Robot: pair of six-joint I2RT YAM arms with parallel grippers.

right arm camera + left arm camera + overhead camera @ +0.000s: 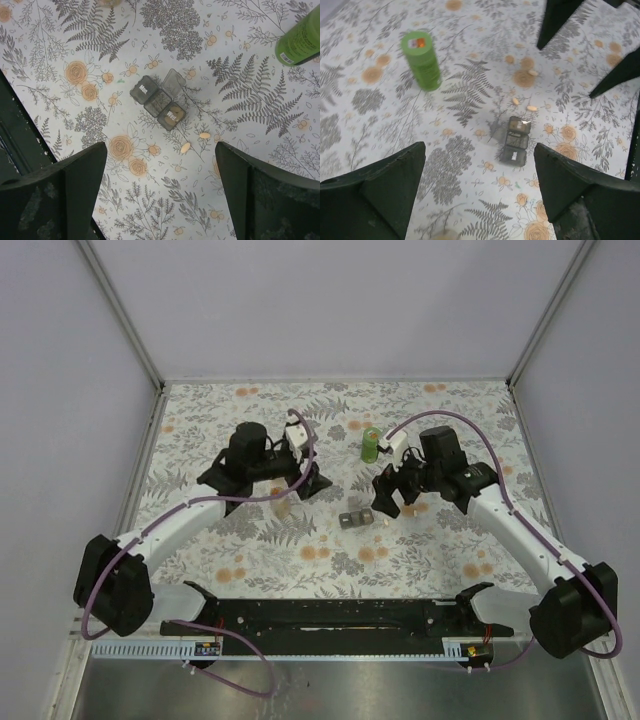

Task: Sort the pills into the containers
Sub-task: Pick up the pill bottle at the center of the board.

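Observation:
A small dark pill organizer (355, 518) with three compartments lies on the floral table cover between the two arms. In the right wrist view the organizer (159, 102) shows "Mon." and "Wed." lids, and the middle lid stands up. Two tan pills (205, 135) (185, 147) lie loose just beside its "Wed." end. The left wrist view shows the organizer (515, 142) and three loose pills (532, 108) beyond it. My left gripper (480, 185) (300, 490) is open and empty, left of the organizer. My right gripper (160, 185) (398, 502) is open and empty, right of it.
A green bottle (371, 443) with an orange top stands upright behind the organizer, between the two wrists, and shows as the bottle (422, 60) (302, 37) in both wrist views. Grey walls enclose the table on three sides. The right gripper's dark fingers (555, 20) reach into the left wrist view.

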